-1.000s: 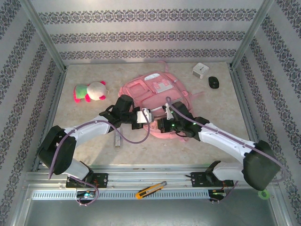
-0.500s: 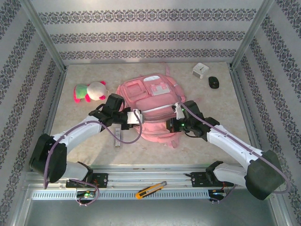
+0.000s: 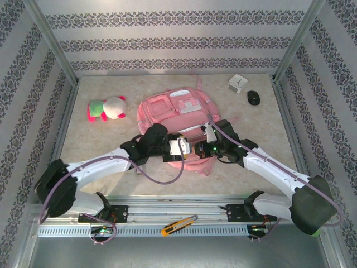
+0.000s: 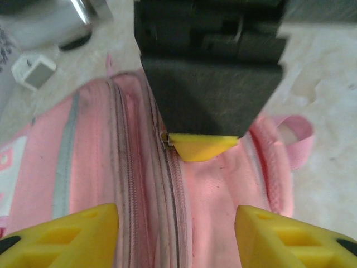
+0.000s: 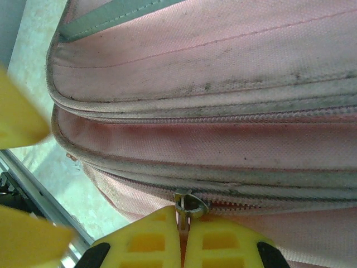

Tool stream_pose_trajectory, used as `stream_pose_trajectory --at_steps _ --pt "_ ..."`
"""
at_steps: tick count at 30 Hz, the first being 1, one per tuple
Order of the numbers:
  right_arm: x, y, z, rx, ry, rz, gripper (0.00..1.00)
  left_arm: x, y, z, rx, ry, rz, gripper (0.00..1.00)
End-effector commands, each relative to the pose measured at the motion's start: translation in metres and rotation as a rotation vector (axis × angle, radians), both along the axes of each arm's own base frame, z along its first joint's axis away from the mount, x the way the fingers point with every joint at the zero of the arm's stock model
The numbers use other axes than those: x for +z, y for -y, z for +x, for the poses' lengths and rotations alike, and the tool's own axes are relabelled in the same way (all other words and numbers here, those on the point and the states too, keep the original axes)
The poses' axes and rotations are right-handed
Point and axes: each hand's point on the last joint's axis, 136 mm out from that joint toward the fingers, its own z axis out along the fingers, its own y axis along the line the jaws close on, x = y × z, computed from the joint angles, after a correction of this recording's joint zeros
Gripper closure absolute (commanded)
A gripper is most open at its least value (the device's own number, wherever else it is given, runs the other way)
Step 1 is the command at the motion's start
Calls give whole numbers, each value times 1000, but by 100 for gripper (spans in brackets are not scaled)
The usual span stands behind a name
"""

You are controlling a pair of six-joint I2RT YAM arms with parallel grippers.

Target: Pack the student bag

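Observation:
The student bag (image 3: 178, 109), a large pink backpack, lies flat in the middle of the table. My right gripper (image 3: 203, 148) is at its near edge, shut on the metal zip pull (image 5: 189, 205) of the long zip; the pull stands pinched between the yellow fingertips (image 5: 159, 234). My left gripper (image 3: 192, 149) faces it from the left, open, its yellow fingers (image 4: 61, 234) spread over the zip lines and the pink fabric (image 4: 223, 190) with nothing between them. The right gripper's yellow tip (image 4: 202, 146) shows just ahead of them.
A pink-and-green plush toy (image 3: 107, 109) lies left of the bag. A white box (image 3: 237, 84) and a black mouse (image 3: 254, 97) sit at the back right. A yellow utility knife (image 3: 178, 224) rests on the front rail. Metal frame posts and patterned walls close in the table.
My left gripper has opened and swung right to the bag's near edge, facing the right gripper. The right gripper stayed shut on the zip pull, shifting slightly back and right.

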Motion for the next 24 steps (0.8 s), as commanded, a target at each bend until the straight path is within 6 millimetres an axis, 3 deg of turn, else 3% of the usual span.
stream_pose_trajectory --at_steps 1,3,5,6,9,15,20,22,24 --pt "11 -11 2 32 39 52 100 5 8 32 134 81 -8 44" --pt "13 -11 2 37 42 56 100 -8 7 37 142 87 44 50" --pt "15 -10 2 36 46 53 100 -17 3 37 124 100 96 82" --pt "14 -8 2 31 44 48 100 -20 -1 38 126 107 113 91" --pt "8 8 7 -16 17 41 100 -19 -19 36 110 62 110 100" --pt "-3 38 17 -83 -23 47 100 -9 -71 17 38 -43 43 100" --pt "-2 17 15 -28 -26 104 100 -23 -89 -5 -35 -107 94 96" --pt "-2 11 13 -12 -21 95 100 -19 -87 -6 -31 -121 74 86" --pt "-1 8 13 -11 -15 100 100 -3 -79 -2 -13 -116 10 68"
